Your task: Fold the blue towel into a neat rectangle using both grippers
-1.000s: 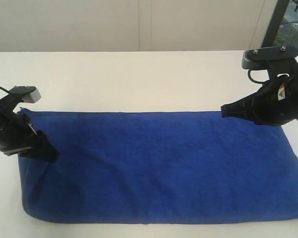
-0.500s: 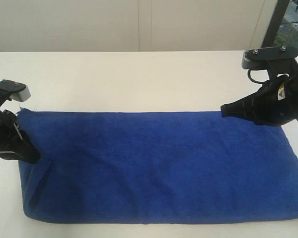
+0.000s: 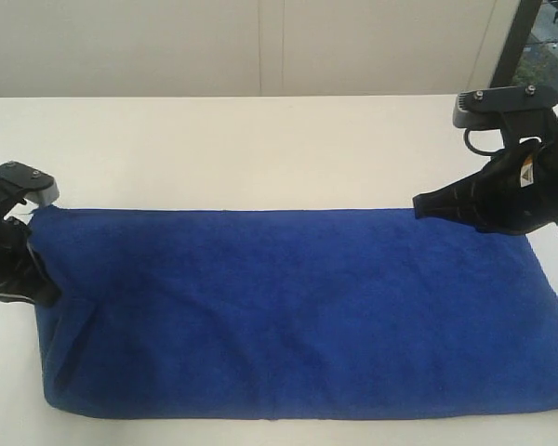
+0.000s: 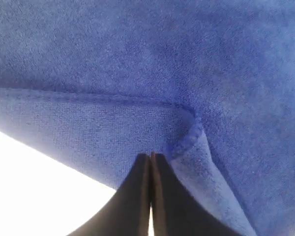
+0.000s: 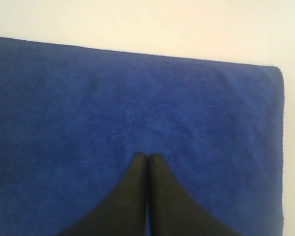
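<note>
At 6 o'clock, nearest the viewer, the blue towel (image 3: 298,311) lies flat on the white surface (image 3: 260,149). Only a thin strip of surface shows beyond its long near edge, and its 4 o'clock corner runs out of view. The 9 o'clock end is rounded, with a shallow crease slanting in from it. The left gripper (image 3: 48,294) sits at that end. In the left wrist view its jaws are nearly shut, most likely pinching the cloth, the tips (image 4: 151,157) at a turned-up hemmed corner. At 3 o'clock the right gripper (image 3: 420,206) hangs over the towel's far edge, jaws closed and empty. Beyond the straight far edge, bare surface lies open toward 12 o'clock up to the pale wall (image 3: 260,46). A second ago the left gripper stood further in over the cloth. It has drawn back toward 9 o'clock, while the right one has not moved.
</note>
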You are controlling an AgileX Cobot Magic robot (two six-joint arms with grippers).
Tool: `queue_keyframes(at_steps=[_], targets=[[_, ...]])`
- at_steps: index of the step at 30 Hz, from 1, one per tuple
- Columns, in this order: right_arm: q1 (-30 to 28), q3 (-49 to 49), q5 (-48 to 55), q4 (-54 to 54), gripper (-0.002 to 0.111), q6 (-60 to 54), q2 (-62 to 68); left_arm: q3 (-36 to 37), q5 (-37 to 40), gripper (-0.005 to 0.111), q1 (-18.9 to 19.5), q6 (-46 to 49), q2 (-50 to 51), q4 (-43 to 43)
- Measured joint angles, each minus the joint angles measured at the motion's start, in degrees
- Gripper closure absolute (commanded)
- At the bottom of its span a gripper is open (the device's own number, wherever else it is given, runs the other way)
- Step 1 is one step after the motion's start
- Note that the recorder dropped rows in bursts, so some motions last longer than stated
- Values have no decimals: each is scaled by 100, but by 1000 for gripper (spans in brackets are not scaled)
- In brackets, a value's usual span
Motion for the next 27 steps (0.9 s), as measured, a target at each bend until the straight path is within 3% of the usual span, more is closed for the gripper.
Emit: queue_keyframes(at_steps=[8,12,27], targets=[[0,0,-13,0,108,0,0,0,37,107,0,-21,250,-260],[0,0,-22,0,108,0,0,0,225,107,0,99,297,-803],[0,0,-49,10,108,0,0,0,2372,107,0,2889,297,-3628]])
